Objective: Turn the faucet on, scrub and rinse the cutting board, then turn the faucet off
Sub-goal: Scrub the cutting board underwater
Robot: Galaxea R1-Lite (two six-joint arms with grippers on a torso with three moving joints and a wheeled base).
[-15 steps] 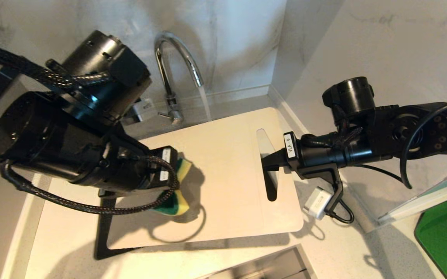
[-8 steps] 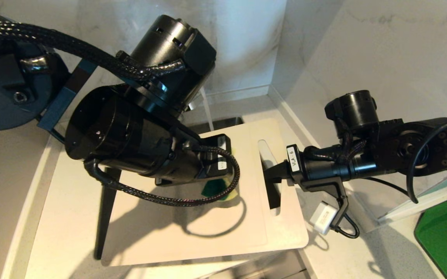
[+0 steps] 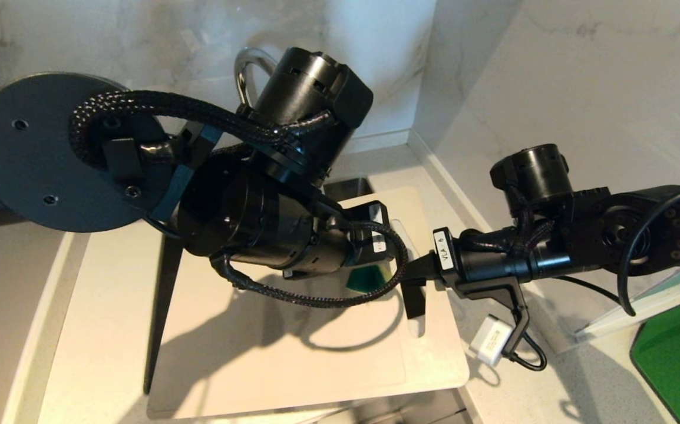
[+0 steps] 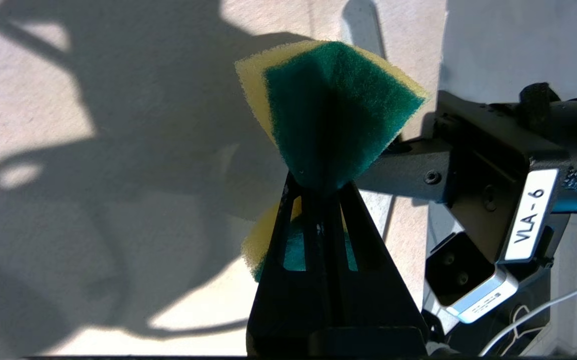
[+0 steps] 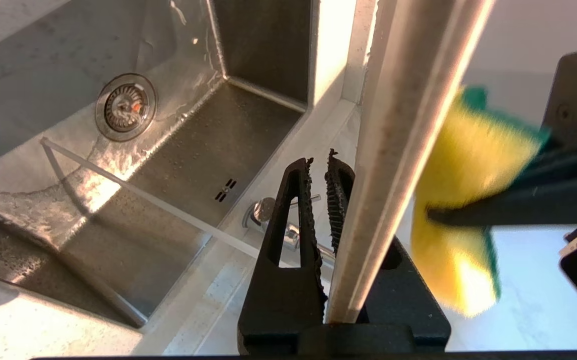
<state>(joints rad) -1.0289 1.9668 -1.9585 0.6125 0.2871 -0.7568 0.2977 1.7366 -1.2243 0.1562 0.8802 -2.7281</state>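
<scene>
The pale beige cutting board [image 3: 293, 359] is held tilted over the sink. My right gripper [image 3: 412, 277] is shut on its right end at the handle slot, and the board's edge [image 5: 408, 125] runs between the fingers [image 5: 293, 210]. My left gripper [image 4: 318, 185] is shut on a green and yellow sponge [image 4: 328, 110], pressed on the board face [image 4: 43, 100] just left of the slot. In the head view the left arm hides most of the faucet [image 3: 246, 65]. Its base and lever [image 5: 263, 212] show in the right wrist view, with a thin stream of water [image 5: 133, 185] running into the sink.
The steel sink [image 5: 248, 135] with its drain [image 5: 126, 105] lies under the board. Marble walls close the back and the right corner. A bright green mat [image 3: 679, 353] lies on the counter at the far right, behind a clear panel [image 3: 640, 306].
My left arm has swept the sponge across the board from its left part to beside the handle slot. The right gripper kept its hold, and the board's far end dropped a little.
</scene>
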